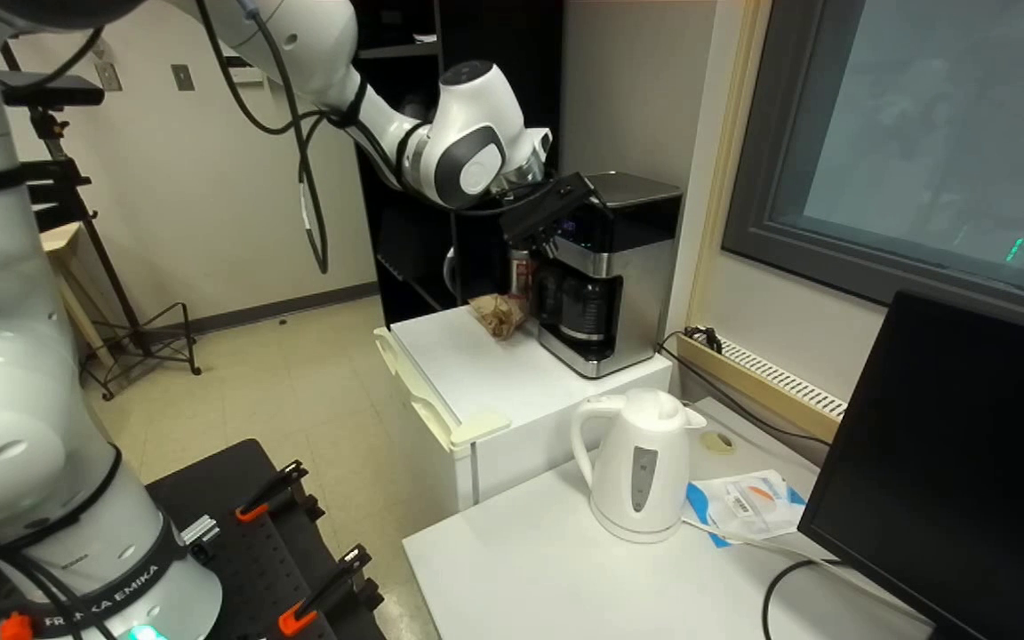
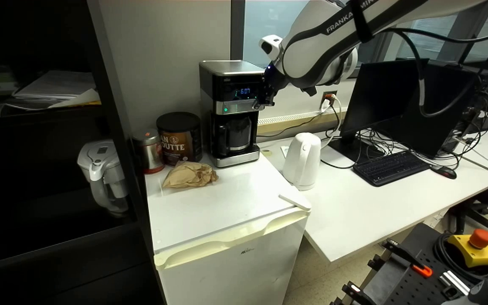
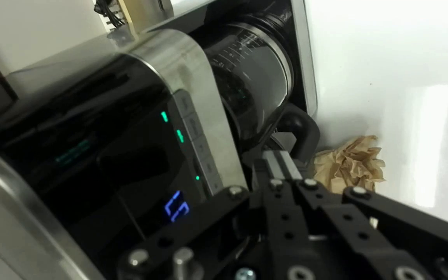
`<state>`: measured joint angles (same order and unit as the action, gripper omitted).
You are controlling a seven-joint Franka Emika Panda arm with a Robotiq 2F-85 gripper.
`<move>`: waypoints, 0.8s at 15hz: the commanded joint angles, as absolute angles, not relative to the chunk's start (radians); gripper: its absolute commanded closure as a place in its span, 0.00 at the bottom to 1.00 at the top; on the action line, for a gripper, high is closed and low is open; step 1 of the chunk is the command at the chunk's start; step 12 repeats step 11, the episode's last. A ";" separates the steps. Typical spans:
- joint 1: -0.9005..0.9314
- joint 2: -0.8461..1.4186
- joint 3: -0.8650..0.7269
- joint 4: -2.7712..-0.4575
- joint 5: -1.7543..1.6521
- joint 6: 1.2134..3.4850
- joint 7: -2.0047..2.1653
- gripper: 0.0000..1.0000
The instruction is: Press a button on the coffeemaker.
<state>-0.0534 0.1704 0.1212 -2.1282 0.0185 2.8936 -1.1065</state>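
Holding tool (image 3: pixel 282 166) closed, empty, near coffeemaker (image 3: pixel 130 120) buttons (image 3: pixel 200 143) toward its wrist-view ten o'clock (likely for poking).

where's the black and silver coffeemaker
In an exterior view, the coffeemaker stands on the white fridge, right of the round black-lidded canister, left of the white plastic kettle.

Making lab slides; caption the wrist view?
Closed gripper near the buttons of a coffeemaker, glass carafe seated, crumpled brown paper nearby.

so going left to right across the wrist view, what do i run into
Pale wall, black cables, the coffeemaker's blue display, glass carafe, its black handle, crumpled brown paper, bright glare.
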 commanded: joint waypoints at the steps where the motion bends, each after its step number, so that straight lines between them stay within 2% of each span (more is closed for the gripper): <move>1: -0.058 0.091 0.132 -2.205 0.032 2.870 -1.123 0.98; 12: -0.056 0.010 0.128 -2.303 0.035 2.870 -1.136 1.00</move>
